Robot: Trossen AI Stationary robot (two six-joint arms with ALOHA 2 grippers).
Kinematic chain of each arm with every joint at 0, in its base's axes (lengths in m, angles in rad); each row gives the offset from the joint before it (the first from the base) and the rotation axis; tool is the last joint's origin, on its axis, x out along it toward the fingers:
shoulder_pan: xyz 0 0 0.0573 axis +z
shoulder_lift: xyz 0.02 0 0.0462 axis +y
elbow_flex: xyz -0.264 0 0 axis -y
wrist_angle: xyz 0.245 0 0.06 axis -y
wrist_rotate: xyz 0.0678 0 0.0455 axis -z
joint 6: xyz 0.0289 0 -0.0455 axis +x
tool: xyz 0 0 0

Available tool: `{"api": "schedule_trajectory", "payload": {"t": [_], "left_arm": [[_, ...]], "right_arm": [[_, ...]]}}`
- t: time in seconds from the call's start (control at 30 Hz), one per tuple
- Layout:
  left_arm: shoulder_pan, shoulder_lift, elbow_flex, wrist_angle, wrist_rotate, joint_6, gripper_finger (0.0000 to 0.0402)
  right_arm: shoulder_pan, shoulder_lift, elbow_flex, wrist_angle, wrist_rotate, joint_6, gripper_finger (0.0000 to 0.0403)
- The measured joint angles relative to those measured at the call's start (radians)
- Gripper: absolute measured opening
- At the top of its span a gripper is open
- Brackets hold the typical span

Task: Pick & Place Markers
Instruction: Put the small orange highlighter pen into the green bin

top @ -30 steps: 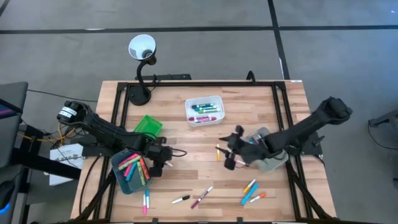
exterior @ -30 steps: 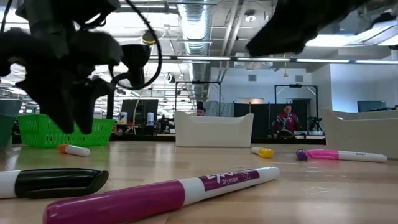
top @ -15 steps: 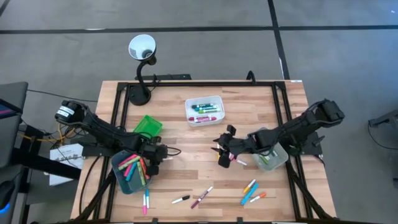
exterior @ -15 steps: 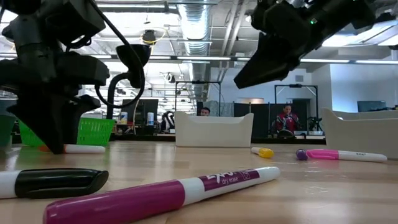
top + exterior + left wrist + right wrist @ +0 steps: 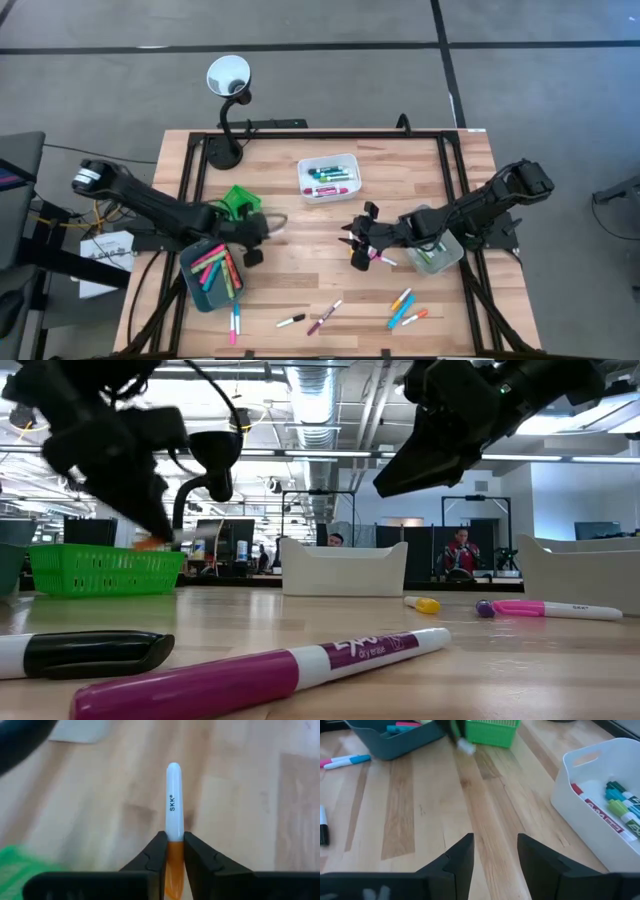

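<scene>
Since our left gripper [image 5: 174, 851] pinches the light, stiff orange-capped white marker [image 5: 173, 807] at its cap, slip looks unlikely; right gripper [image 5: 495, 851] gapes empty.

1. The orange-capped marker [image 5: 173, 815] is clamped at its cap; the cap's lower end runs off the left wrist view.
2. The left gripper [image 5: 150, 525] is motion-blurred in the low view.
3. The black marker [image 5: 85, 654] is cut by that view's edge.
</scene>
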Motion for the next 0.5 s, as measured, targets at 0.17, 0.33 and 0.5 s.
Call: {"api": "schedule_trajectory", "payload": {"t": [0.17, 0.33, 0.5], "left_arm": [[0.069, -0.176, 0.024, -0.269, -0.073, -0.101, 0.004], [0.148, -0.293, 0.024, -0.501, -0.092, -0.265, 0.0048], [0.233, -0.31, -0.037, -0.571, -0.012, -0.374, 0.0049]], "right_arm": [[0.002, 0.001, 0.0, 0.003, 0.0, 0.0, 0.0139], [0.003, 0.004, 0.0, 0.007, 0.0, 0.001, 0.0137], [0.002, 0.004, 0.0, 0.007, 0.0, 0.001, 0.0137]]}}
